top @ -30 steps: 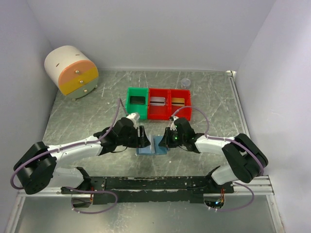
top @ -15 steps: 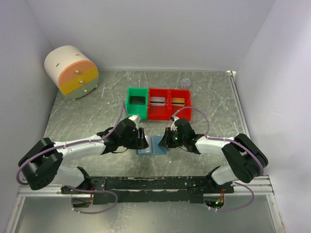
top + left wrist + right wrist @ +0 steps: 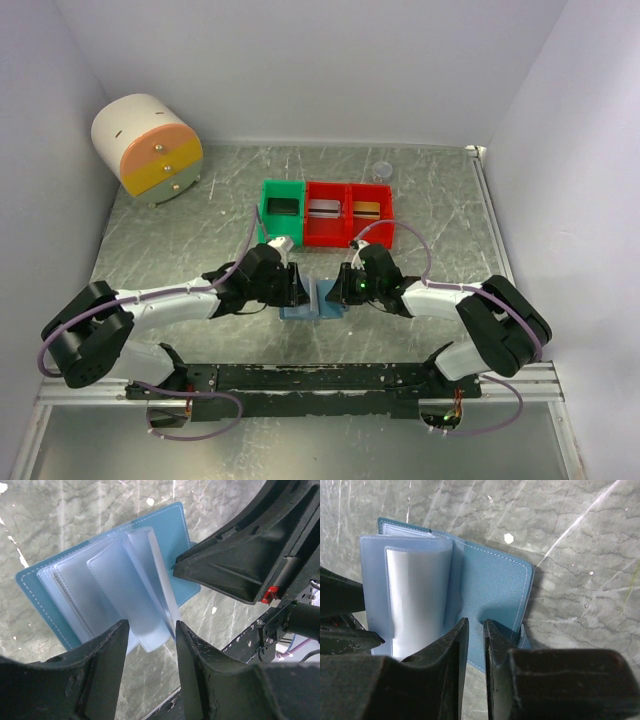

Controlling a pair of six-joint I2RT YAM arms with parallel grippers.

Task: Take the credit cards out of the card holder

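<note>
Moved: left gripper [image 3: 150, 630] slides right, jaws half-spread and narrowing astride clear sleeves [image 3: 125, 590].
Anchor: right gripper [image 3: 475, 627] pinches card holder [image 3: 495, 580] cover.
Outlook: sleeve grab looks imminent.

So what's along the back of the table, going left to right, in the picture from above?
Round cream-and-orange drawer box → green bin → left red bin → right red bin.
</note>
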